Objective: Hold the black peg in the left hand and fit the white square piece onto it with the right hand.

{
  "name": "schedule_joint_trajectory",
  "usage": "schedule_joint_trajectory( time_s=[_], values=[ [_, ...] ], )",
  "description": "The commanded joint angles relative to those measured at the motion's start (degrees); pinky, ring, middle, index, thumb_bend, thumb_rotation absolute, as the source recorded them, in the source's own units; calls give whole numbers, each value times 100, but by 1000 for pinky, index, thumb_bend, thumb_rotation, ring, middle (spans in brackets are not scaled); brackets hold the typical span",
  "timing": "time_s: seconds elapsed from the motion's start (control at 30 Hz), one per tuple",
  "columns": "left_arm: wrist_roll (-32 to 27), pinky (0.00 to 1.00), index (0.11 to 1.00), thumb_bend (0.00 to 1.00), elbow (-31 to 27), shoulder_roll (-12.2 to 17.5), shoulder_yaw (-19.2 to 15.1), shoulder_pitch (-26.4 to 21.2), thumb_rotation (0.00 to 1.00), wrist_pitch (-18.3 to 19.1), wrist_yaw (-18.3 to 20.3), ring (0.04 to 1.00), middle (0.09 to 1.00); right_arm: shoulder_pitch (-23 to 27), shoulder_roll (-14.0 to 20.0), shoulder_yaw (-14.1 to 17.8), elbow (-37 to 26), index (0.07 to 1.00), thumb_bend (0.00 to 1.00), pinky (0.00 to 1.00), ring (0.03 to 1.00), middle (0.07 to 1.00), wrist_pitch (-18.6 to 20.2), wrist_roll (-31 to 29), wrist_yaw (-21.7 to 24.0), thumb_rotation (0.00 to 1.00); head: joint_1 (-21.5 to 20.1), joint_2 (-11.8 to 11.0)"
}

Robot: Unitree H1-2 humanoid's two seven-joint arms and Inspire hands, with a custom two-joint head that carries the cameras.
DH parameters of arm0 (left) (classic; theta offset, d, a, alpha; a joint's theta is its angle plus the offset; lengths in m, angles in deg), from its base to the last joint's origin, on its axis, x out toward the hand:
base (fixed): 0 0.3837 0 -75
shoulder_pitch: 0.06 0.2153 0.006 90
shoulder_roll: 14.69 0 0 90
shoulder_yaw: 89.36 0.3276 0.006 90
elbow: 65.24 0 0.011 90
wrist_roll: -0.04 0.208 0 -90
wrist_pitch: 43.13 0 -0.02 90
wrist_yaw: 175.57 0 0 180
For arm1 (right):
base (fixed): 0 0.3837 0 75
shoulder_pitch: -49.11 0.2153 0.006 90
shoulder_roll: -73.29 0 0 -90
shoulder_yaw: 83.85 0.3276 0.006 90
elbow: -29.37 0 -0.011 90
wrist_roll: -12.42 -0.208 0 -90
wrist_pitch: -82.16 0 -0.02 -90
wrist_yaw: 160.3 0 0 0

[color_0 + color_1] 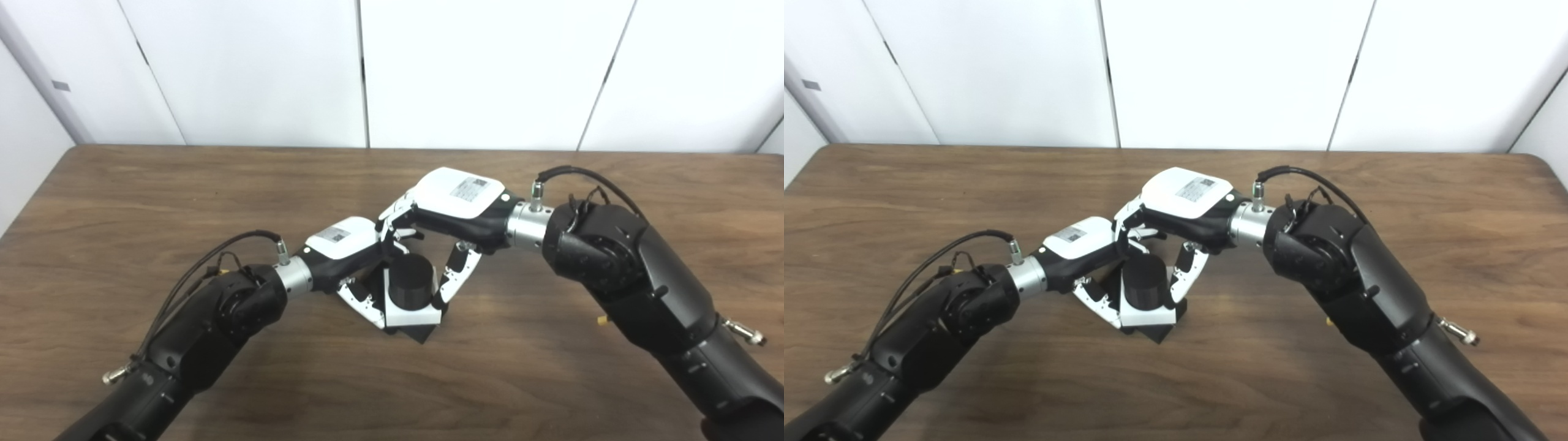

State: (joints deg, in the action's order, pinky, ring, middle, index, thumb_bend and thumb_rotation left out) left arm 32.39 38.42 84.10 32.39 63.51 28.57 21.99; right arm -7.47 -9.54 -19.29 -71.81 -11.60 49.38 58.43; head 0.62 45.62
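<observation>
Between both hands, near worktop (184,380) centre: peg (411,280) upright through white piece (411,316), black base beneath. Left hand (343,248) clasping base and piece from left. Right hand (453,205) above, fingers (450,282) touching piece's right edge.

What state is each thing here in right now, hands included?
black peg: upright, cylinder poking up through the white piece.
white square piece: around the peg, low, above its black base.
left hand: closed on the peg assembly.
right hand: fingers on the white piece.
table: bearing everything.
</observation>
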Motion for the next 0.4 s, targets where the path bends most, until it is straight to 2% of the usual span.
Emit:
schedule_joint_trajectory(
  time_s=[0.0,0.13,0.2,0.37],
  values=[
    [373,890,489,524,137,28,212,73,71,66,312,978,950,103,166,372,-120,630,807,761,774,768,144,-157,-171,185,-19,-1],
    [401,892,489,524,130,37,219,66,71,80,331,978,951,-39,156,861,-190,623,777,639,735,753,242,-353,-405,138,-42,-9],
    [394,893,489,524,148,38,218,65,71,72,327,979,951,-178,114,1192,-265,624,769,614,727,750,407,-535,-556,127,-41,-9],
    [384,893,489,524,155,45,214,65,71,60,331,981,949,-463,-15,1767,-319,622,768,571,706,739,710,-901,-963,91,-70,8]
  ],
)
